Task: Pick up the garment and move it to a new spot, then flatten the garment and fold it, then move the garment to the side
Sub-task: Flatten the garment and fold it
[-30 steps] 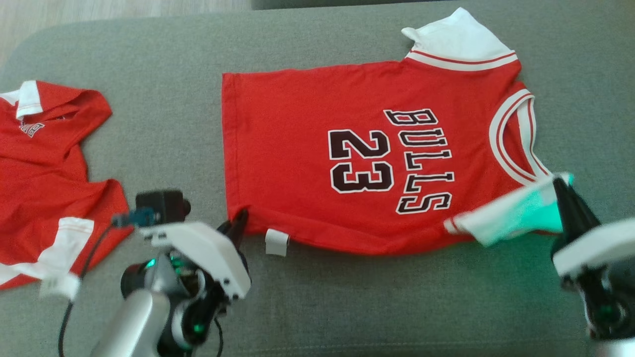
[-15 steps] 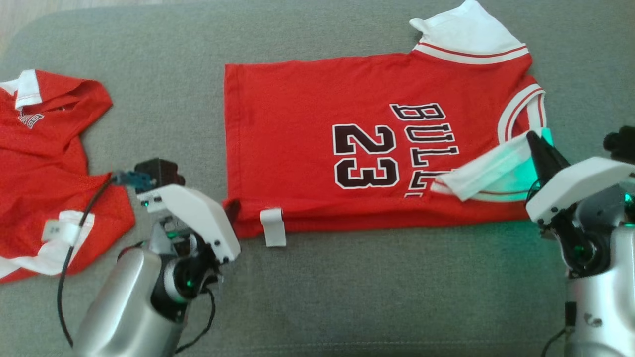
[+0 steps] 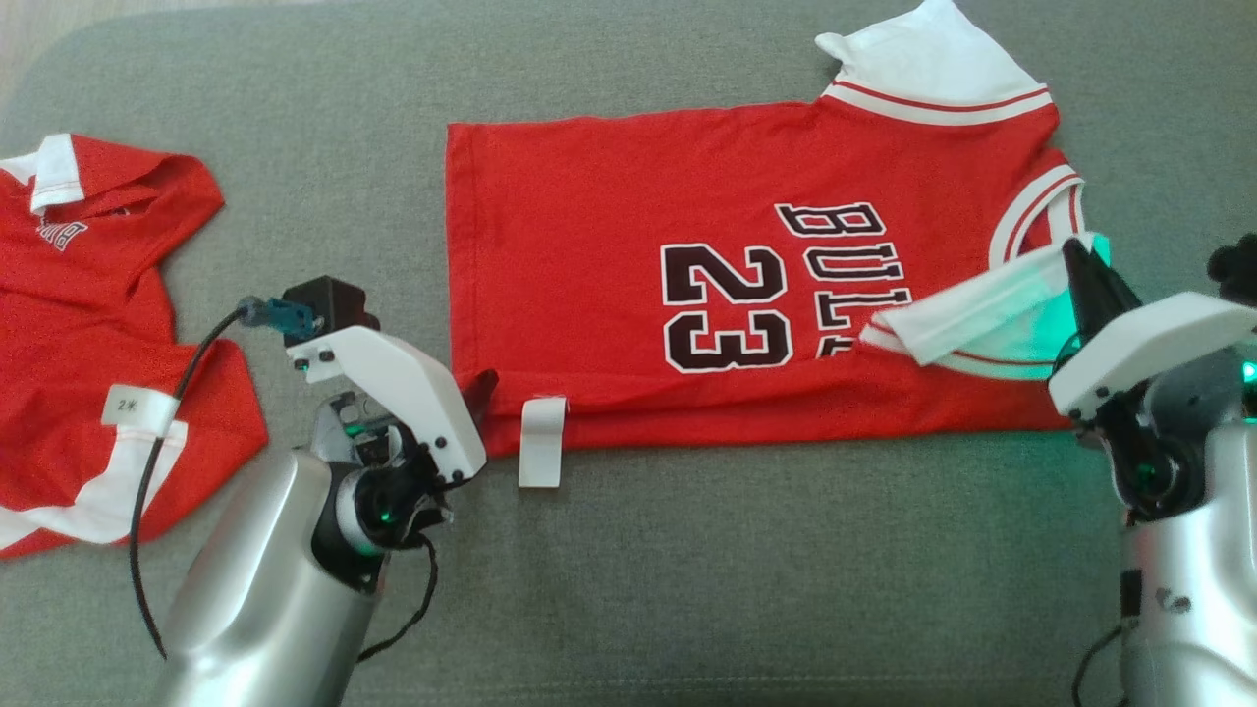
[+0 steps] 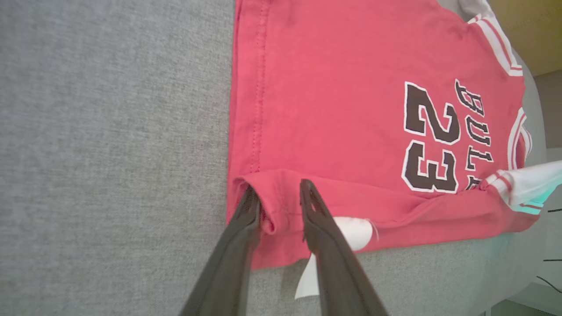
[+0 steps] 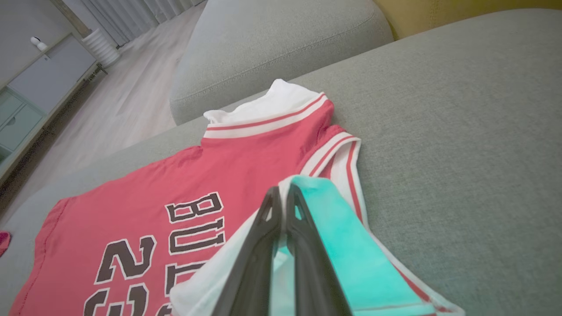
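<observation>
The garment [image 3: 609, 245] is a red jersey with "BULLS 23" on it, lying flat on the grey sofa cushion [image 3: 687, 589]. Its near edge is folded up over the front. My left gripper [image 3: 481, 385] is at the near left hem corner. In the left wrist view its fingers [image 4: 309, 206] stand apart, the left gripper [image 4: 279, 191] open, with the rolled red hem of the garment [image 4: 329, 87] lying loose between them. My right gripper [image 3: 1077, 260] is shut on the white sleeve [image 3: 967, 314], held over the neck opening. Seen from the wrist, the right gripper [image 5: 283, 194] pinches that sleeve [image 5: 333, 245] above the garment [image 5: 131, 197].
A second red jersey [image 3: 88, 324] lies crumpled at the cushion's left end. A white tag [image 3: 542, 442] hangs from the garment's near edge. Beyond the garment are another grey cushion [image 5: 272, 39] and wooden floor [image 5: 123, 92].
My right gripper has carried the white sleeve up over the jersey's front, folding the near edge over. My left gripper's fingers have parted at the hem corner. The head camera also shifted.
</observation>
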Tool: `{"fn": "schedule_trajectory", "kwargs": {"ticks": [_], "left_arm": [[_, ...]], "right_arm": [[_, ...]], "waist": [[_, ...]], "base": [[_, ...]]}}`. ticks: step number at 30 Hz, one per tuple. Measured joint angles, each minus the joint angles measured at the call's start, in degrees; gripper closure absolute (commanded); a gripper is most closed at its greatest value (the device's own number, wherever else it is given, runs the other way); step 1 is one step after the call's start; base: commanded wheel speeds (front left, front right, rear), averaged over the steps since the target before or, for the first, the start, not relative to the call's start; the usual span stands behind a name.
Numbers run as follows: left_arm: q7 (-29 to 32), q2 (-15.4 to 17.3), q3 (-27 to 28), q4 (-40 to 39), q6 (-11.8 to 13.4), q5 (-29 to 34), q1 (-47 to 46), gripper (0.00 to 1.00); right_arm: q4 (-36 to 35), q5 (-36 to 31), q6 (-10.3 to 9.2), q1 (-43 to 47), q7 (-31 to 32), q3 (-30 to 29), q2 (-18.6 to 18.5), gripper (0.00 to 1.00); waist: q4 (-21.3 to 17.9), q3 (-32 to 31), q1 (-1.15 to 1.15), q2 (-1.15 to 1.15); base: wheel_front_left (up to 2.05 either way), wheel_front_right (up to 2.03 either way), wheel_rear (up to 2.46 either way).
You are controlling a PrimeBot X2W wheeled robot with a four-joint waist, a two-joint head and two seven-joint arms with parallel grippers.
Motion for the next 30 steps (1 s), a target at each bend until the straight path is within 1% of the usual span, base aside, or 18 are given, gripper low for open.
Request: {"fn": "schedule_trajectory", "kwargs": {"ticks": [1,3,4,5,8,11,13,15,16,17,19,23,25,30], "left_arm": [[0.0,0.0,0.0,0.3,-0.2,0.0,0.0,0.54],[-0.1,0.0,0.1,0.8,-0.2,-0.1,0.0,0.51],[-0.3,0.0,0.2,1.2,-0.2,-0.1,-0.1,0.16],[-0.9,0.0,0.3,1.6,-0.2,-0.1,-0.3,0.0],[-2.8,-0.1,0.9,2.2,-0.1,-0.1,-0.9,0.0],[-5.5,-0.3,2.4,1.2,-0.1,-0.1,-0.8,0.0],[-7.0,-0.1,2.9,-0.6,-0.1,-0.3,-0.6,0.0],[-8.1,0.4,2.5,-3.0,-0.3,0.4,0.0,0.0],[-8.0,0.9,2.1,-4.2,-0.5,0.7,0.9,0.0],[-7.0,2.6,0.4,-5.6,-0.8,1.9,3.4,0.0],[-6.5,4.9,-1.5,-5.7,-0.7,4.4,6.1,0.0],[-6.0,8.9,-2.9,-6.3,-0.7,7.9,8.2,0.0],[-5.8,9.2,-3.0,-6.9,-0.7,8.4,8.1,0.0],[-6.1,9.2,-3.2,-8.5,-0.7,8.7,8.0,0.0]], "right_arm": [[0.3,-0.3,0.0,-0.5,-0.6,-0.1,0.0,1.0],[1.3,-0.3,0.0,-1.5,-1.6,-0.6,0.1,1.0],[1.7,-0.3,0.0,-1.9,-2.4,-0.9,0.2,0.41],[1.9,-0.3,0.0,-2.1,-3.1,-1.1,0.2,0.0],[2.9,-0.2,0.0,-2.0,-3.1,-1.2,0.2,0.0],[1.2,-0.3,0.0,-1.5,-2.8,0.0,0.0,0.0],[-1.5,-1.1,0.0,-0.3,-2.5,1.6,-0.9,0.0],[-3.7,-1.8,0.0,2.1,-0.8,3.5,-2.9,0.0],[-4.9,-2.3,0.0,3.9,0.2,4.3,-4.1,0.0],[-6.7,-2.7,0.0,7.5,2.7,5.1,-5.9,0.0],[-7.9,-2.8,0.0,10.2,5.1,5.7,-7.5,0.0],[-9.3,-3.9,0.0,11.3,7.8,5.9,-10.3,0.0],[-9.7,-4.3,0.0,11.2,8.3,5.7,-11.4,0.0],[-9.9,-4.4,0.0,11.2,8.4,5.5,-11.3,0.0]], "waist": [[-0.1,0.0,0.0,0.0],[-0.2,-0.2,0.0,0.0],[-0.2,-0.2,0.0,0.0],[-0.2,-0.3,0.0,0.0],[-0.3,-0.5,0.0,0.0],[-0.4,-0.2,0.0,0.0],[-0.7,0.0,0.0,0.0],[-1.0,0.2,0.0,0.0],[-1.1,0.4,0.0,0.0],[-1.2,1.0,0.0,0.0],[-1.3,1.5,0.0,0.0],[-1.6,2.5,0.0,0.0],[-1.7,2.9,0.0,0.0],[-2.1,3.2,0.0,0.0]], "base": [[0.0,0.0,0.0],[0.0,0.0,0.0],[0.0,0.0,0.0],[0.0,0.0,0.0],[0.0,0.0,0.0],[0.0,0.0,0.0],[0.0,0.0,0.0],[0.0,0.0,0.0],[0.0,0.0,0.0],[0.0,0.0,0.0],[0.0,0.0,0.0],[0.0,0.0,0.0],[0.0,0.0,0.0],[0.0,0.0,0.0]]}}
